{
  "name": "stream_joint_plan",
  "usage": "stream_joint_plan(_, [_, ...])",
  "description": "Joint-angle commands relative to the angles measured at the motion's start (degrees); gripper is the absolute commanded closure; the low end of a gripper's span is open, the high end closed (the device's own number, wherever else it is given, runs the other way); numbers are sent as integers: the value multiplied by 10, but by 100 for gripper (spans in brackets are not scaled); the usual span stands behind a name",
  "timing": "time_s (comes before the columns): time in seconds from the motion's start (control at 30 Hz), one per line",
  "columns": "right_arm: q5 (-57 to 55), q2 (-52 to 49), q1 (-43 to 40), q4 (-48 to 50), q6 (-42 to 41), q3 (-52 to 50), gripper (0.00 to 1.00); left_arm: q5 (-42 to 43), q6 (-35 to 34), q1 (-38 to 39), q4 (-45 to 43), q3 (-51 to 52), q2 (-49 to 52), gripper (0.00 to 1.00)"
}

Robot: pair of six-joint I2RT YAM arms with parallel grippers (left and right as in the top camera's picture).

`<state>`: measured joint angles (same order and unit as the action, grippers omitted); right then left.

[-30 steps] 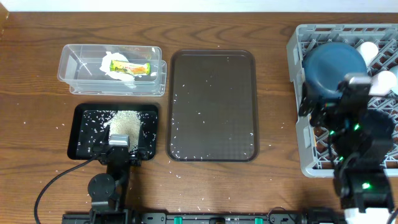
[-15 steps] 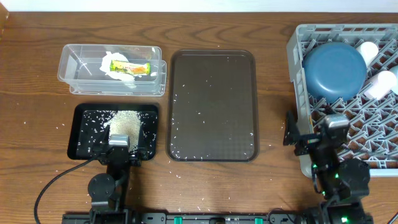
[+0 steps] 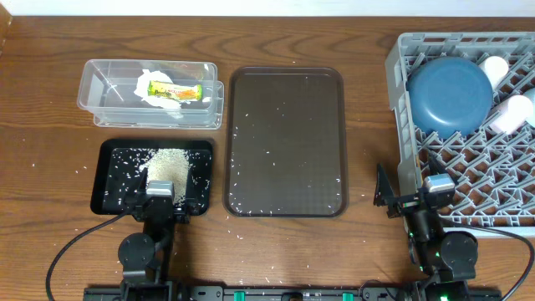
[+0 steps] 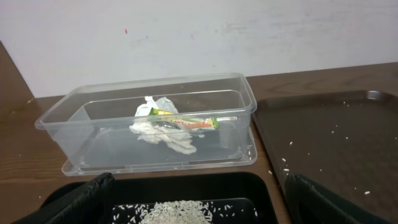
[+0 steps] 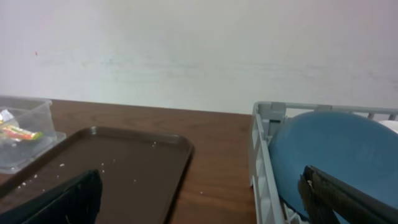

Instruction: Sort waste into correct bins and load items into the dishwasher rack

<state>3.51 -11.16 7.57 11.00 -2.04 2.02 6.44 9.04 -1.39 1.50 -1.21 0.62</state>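
Observation:
The clear tub (image 3: 150,92) at the back left holds a crumpled white tissue (image 3: 150,89) and the yellow-green wrapper (image 3: 175,92); both also show in the left wrist view, tissue (image 4: 163,129) and wrapper (image 4: 183,121). The black tray (image 3: 113,180) holds a heap of rice (image 3: 167,167). The grey rack (image 3: 468,213) at the right holds the dark-blue bowl (image 3: 449,94) and two white cups (image 3: 512,113). My left gripper (image 3: 159,196) is open and empty at the black tray's near edge. My right gripper (image 3: 410,201) is open and empty at the rack's near left corner. The chopsticks are out of view.
The brown serving tray (image 3: 287,142) lies in the middle with scattered rice grains on it. Loose grains dot the wooden table around the trays. Cables loop from both grippers out to the sides and down to the front edge.
My right arm has drawn back from over the rack to its near left corner, uncovering the dark-blue bowl. The left arm has not moved.

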Motion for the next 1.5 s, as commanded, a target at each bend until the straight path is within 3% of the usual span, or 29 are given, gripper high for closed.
stream_joint_plan(0.0, [-20,22,2,-3,10,-17,1,4,3,2,19,10,-4,11])
stream_joint_plan(0.23, [-20,37,-19,-19,11,-17,1,4,3,2,19,10,-4,11])
stream_joint_plan(0.63, [-27,109,-24,-153,10,-17,1,4,3,2,19,10,-4,11])
stream_joint_plan(1.47, [-26,108,-24,-153,9,-17,1,4,3,2,19,10,-4,11])
